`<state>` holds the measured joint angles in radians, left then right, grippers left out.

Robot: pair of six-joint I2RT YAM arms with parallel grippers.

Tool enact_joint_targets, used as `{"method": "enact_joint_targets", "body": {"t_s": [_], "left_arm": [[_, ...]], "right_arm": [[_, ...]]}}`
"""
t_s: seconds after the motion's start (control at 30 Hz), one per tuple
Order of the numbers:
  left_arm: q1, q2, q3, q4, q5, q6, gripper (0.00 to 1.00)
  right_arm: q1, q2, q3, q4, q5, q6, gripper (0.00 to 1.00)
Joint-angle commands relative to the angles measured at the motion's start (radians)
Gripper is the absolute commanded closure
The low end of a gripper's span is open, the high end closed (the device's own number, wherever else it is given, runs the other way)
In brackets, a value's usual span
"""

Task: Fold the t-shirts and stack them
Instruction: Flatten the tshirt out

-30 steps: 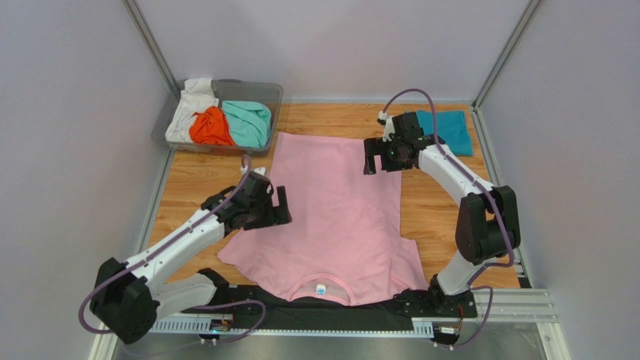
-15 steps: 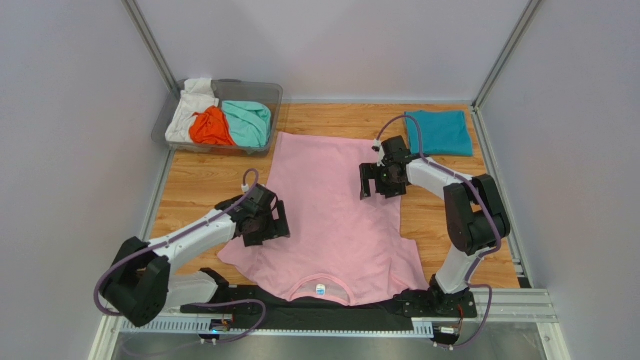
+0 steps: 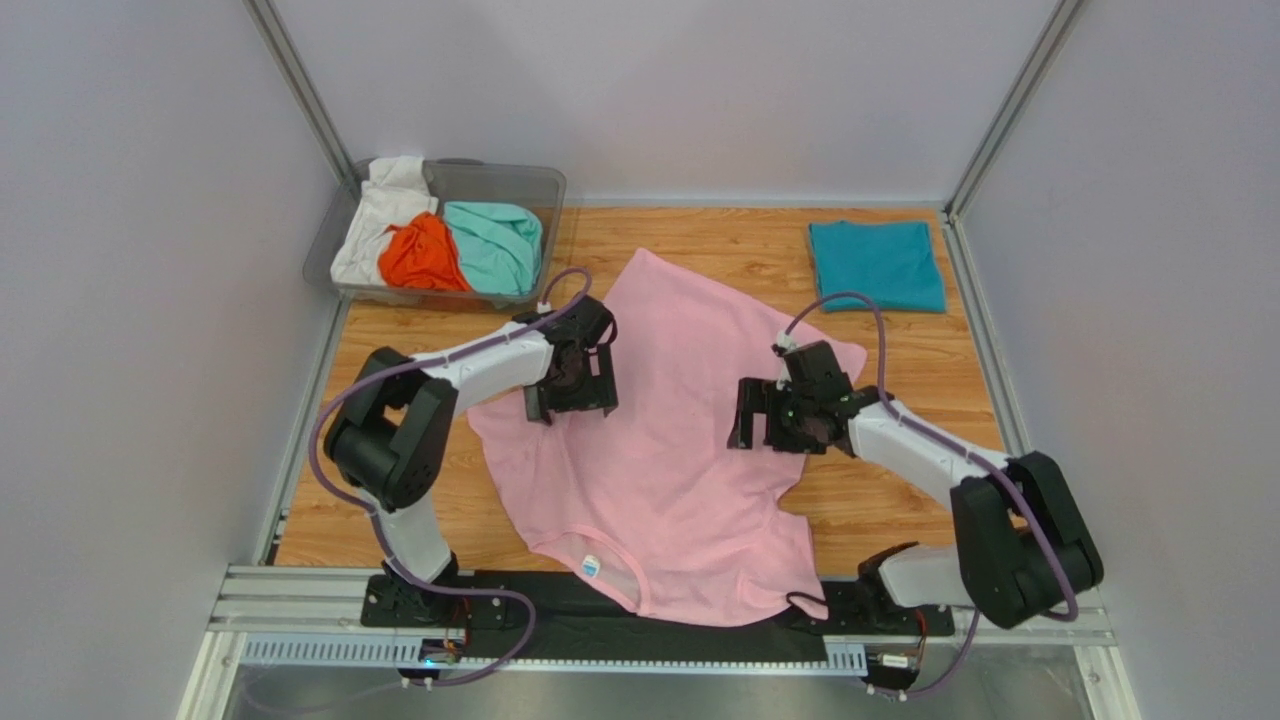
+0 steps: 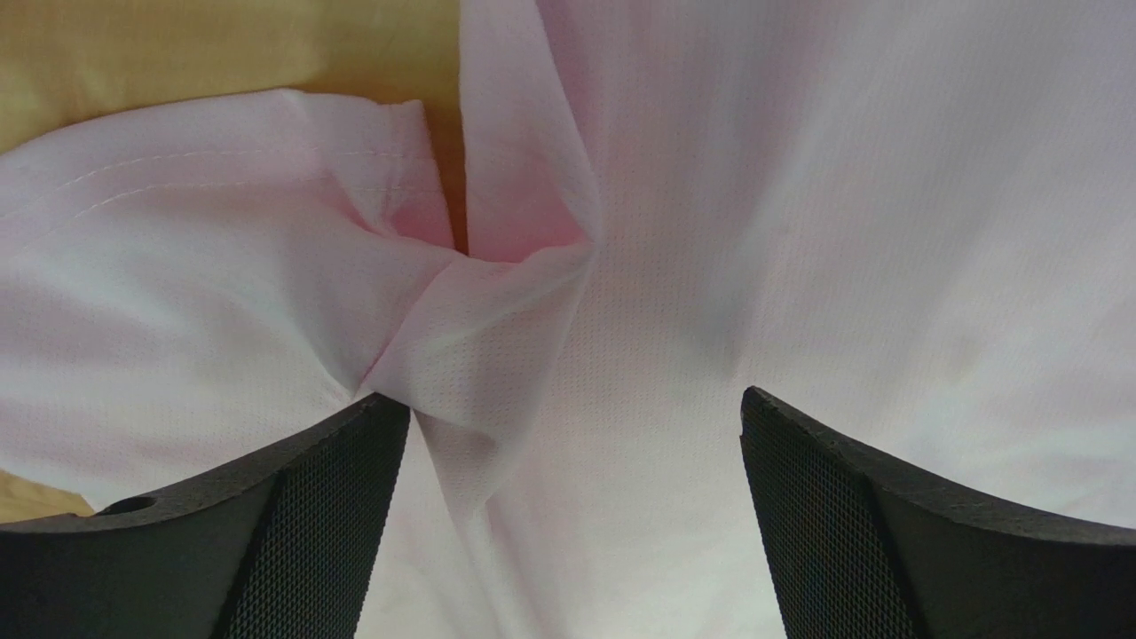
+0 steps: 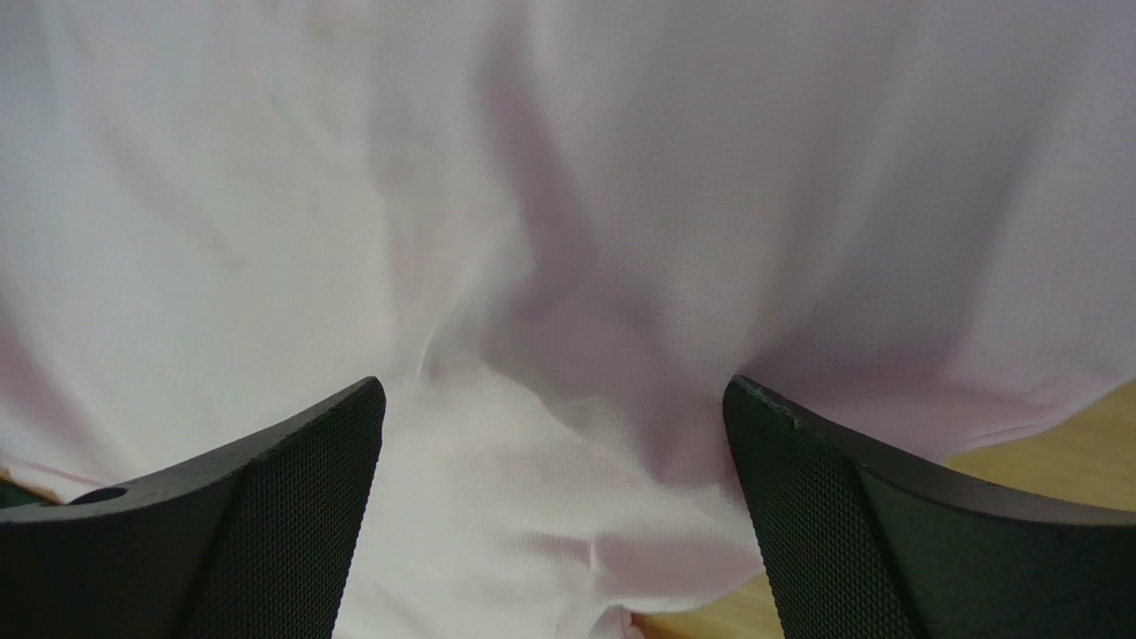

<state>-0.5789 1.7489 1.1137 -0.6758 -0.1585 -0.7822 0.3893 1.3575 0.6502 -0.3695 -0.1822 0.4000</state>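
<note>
we're turning the pink t-shirt (image 3: 669, 465), skewed between the arms. left gripper (image 3: 570, 402) is hanging wide open over its bunched sleeve, right gripper (image 3: 769, 428) wide open over the right edge, gripping nothing. next we're turning it further with open grippers, collar to the left; folded teal t-shirt (image 3: 876, 264) sitting far right.

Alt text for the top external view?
A pink t-shirt lies skewed on the wooden table, with the left gripper and right gripper, both open, over its sides. A folded teal t-shirt sits far right; a bin far left holds more.
</note>
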Motion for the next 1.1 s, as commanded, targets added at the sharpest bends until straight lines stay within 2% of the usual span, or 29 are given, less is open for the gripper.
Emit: {"method": "enact_joint_targets", "body": {"t_s": [0.0,0.03,0.1,0.27,0.4,0.5,0.6,0.77,0.83,1.07], "left_arm": [[0.004,0.133,0.17,-0.066,-0.036,0.076,0.0],[0.004,0.162,0.254,-0.07,-0.023,0.093,0.0],[0.004,0.245,0.328,-0.07,0.003,0.125,0.0],[0.004,0.432,0.61,-0.071,0.063,0.196,0.0],[0.004,0.556,0.877,-0.08,0.109,0.291,0.0],[0.004,0.622,1.013,-0.088,0.117,0.337,0.0],[0.004,0.607,1.069,-0.117,0.111,0.373,0.0],[0.004,0.406,0.959,-0.125,-0.034,0.382,0.0],[0.004,0.336,0.861,-0.126,-0.055,0.371,0.0],[0.001,0.031,0.413,-0.061,0.063,0.222,0.0]], "right_arm": [[0.112,-0.094,-0.119,-0.092,0.033,0.161,0.0],[0.14,-0.116,-0.136,-0.107,0.052,0.202,0.0],[0.215,-0.17,-0.181,-0.111,0.058,0.307,0.0],[0.342,-0.322,-0.182,-0.124,0.069,0.395,0.0],[0.344,-0.353,-0.085,-0.218,0.154,0.341,0.0],[0.335,-0.345,-0.04,-0.241,0.217,0.309,0.0],[0.3,-0.334,0.002,-0.281,0.243,0.283,0.0],[0.209,-0.356,0.052,-0.335,0.32,0.228,0.0],[0.168,-0.37,0.06,-0.339,0.325,0.209,0.0],[-0.028,-0.305,0.089,-0.284,0.313,0.122,0.0]]}}
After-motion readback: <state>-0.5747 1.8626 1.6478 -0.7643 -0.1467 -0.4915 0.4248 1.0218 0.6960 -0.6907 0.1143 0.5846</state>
